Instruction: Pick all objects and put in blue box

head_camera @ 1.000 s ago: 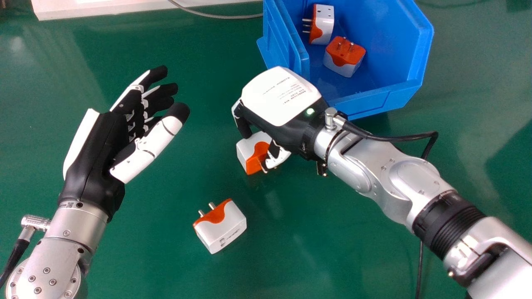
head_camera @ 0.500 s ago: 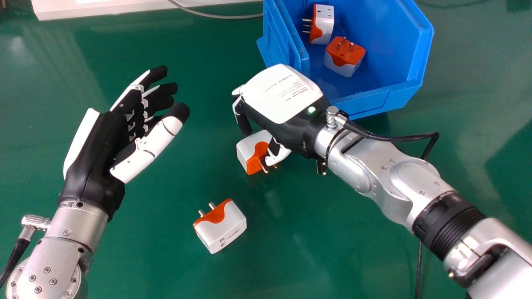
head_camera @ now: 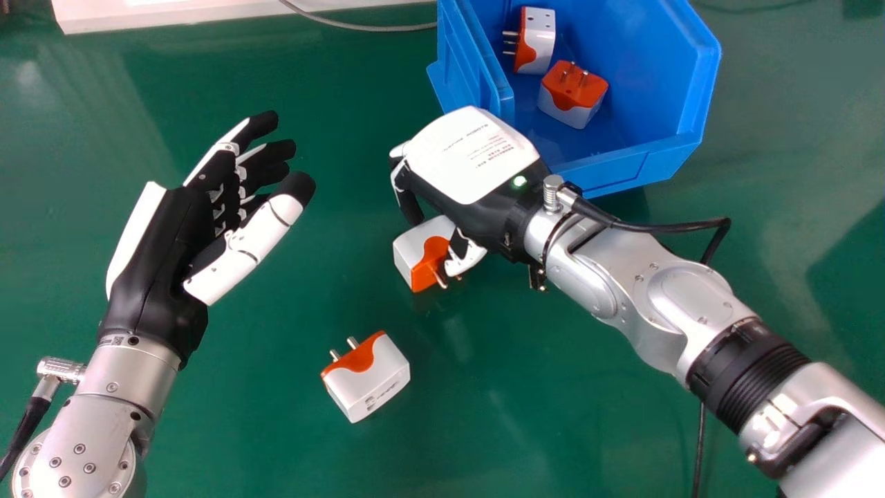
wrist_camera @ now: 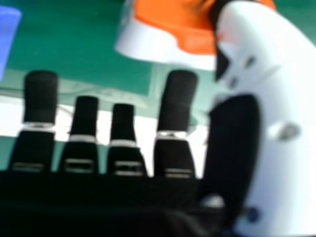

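Right hand (head_camera: 473, 155) arches over a travel plug adapter (head_camera: 418, 245) on the green table (head_camera: 553, 387), fingers relaxed and ungripped, thumb near its pins, presumably straddling it for a pinch; the blue box (head_camera: 626, 166), holding two adapters (head_camera: 541, 41), stands close, which should shorten the carry; a loose adapter (head_camera: 366, 380) awaits its turn; left hand (head_camera: 155, 242) idles, fingers extended, at left.

From here I see silver, smooth-shelled forearms dotted with small dark screws, ribbed black rings circling the right one. Each black and white robot hand, left (head_camera: 155, 256) and right (head_camera: 477, 159), has black fingertips; the right's white back plate bears print beside a green light. Black cables (head_camera: 650, 225) leave knurled silver connectors (head_camera: 552, 194).
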You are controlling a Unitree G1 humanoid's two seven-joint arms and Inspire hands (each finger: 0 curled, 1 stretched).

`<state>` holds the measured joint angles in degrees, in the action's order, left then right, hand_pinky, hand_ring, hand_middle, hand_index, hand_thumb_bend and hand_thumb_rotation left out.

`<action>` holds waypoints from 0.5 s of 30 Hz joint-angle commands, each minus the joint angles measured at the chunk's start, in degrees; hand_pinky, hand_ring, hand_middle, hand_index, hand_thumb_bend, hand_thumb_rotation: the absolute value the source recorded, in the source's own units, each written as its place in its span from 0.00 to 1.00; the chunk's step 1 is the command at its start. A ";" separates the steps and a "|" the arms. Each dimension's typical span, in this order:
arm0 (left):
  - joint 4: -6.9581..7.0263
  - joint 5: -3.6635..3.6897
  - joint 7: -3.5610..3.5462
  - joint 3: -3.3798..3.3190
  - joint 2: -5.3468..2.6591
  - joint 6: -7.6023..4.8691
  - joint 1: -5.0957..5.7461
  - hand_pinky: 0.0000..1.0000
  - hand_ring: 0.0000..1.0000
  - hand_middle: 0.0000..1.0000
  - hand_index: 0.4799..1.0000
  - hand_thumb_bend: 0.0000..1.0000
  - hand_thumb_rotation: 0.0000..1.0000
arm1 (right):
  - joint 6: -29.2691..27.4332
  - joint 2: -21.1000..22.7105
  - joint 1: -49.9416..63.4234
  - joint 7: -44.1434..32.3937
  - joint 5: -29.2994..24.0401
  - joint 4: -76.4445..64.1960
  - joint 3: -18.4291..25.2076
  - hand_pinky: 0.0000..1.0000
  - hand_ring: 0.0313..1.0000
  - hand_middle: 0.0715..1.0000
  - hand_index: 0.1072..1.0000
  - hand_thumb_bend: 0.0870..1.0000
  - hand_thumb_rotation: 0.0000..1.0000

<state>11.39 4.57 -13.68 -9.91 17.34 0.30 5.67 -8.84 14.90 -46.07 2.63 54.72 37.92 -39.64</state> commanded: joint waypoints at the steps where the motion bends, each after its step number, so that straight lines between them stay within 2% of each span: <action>1: 0.38 -0.23 -0.07 -0.16 0.37 -1.49 -0.72 0.83 0.87 0.87 0.81 0.63 0.60 | 0.38 0.50 -1.06 -0.97 -0.46 -1.70 1.12 0.45 0.79 0.83 0.43 0.41 0.00; 4: 0.30 -0.30 -0.05 -0.11 0.38 -1.50 -0.88 0.83 0.87 0.87 0.81 0.63 0.60 | 0.60 0.36 -1.45 -1.90 -1.01 -1.54 1.60 0.45 0.79 0.83 0.43 0.41 0.00; 5: 0.29 -0.31 -0.06 -0.10 0.39 -1.51 -0.90 0.83 0.87 0.87 0.81 0.63 0.60 | 0.92 0.28 -1.40 -2.37 -1.31 -1.77 1.88 0.45 0.80 0.84 0.51 0.40 0.00; 7: 0.11 -0.35 -0.08 -0.11 0.42 -1.57 -1.05 0.83 0.87 0.87 0.81 0.63 0.60 | 1.48 0.14 -1.06 -3.12 -1.99 -2.38 2.58 0.53 0.81 0.86 0.62 0.56 0.01; 8: -0.10 -0.37 -0.11 -0.10 0.45 -1.64 -1.18 0.83 0.87 0.87 0.81 0.63 0.60 | 1.68 0.07 -0.81 -3.37 -2.27 -2.68 2.96 0.53 0.81 0.86 0.62 0.56 0.01; 11: -0.61 -0.34 -0.21 -0.12 0.49 -1.92 -1.41 0.83 0.87 0.87 0.81 0.63 0.60 | 2.29 -0.17 -0.09 -3.78 -2.72 -3.38 3.67 0.62 0.84 0.88 0.73 0.75 0.08; 12: -0.87 -0.29 -0.24 -0.14 0.52 -1.97 -1.57 0.83 0.87 0.87 0.81 0.63 0.60 | 2.56 -0.25 0.02 -3.94 -2.94 -3.52 3.76 0.62 0.84 0.88 0.73 0.75 0.08; 14: -1.09 -0.24 -0.28 -0.16 0.53 -2.01 -1.71 0.83 0.87 0.87 0.81 0.63 0.60 | 2.96 -0.29 0.19 -4.17 -3.23 -3.74 3.81 0.69 0.87 0.92 0.86 0.89 0.19; 15: -1.13 -0.21 -0.30 -0.18 0.55 -2.00 -1.76 0.83 0.87 0.87 0.81 0.63 0.60 | 3.01 -0.27 0.21 -4.20 -3.23 -3.79 3.80 0.71 0.88 0.92 0.88 0.91 0.21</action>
<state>9.92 4.50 -13.78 -9.91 17.37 -0.36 4.61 -6.61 14.50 -45.57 -1.53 52.18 35.63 -36.92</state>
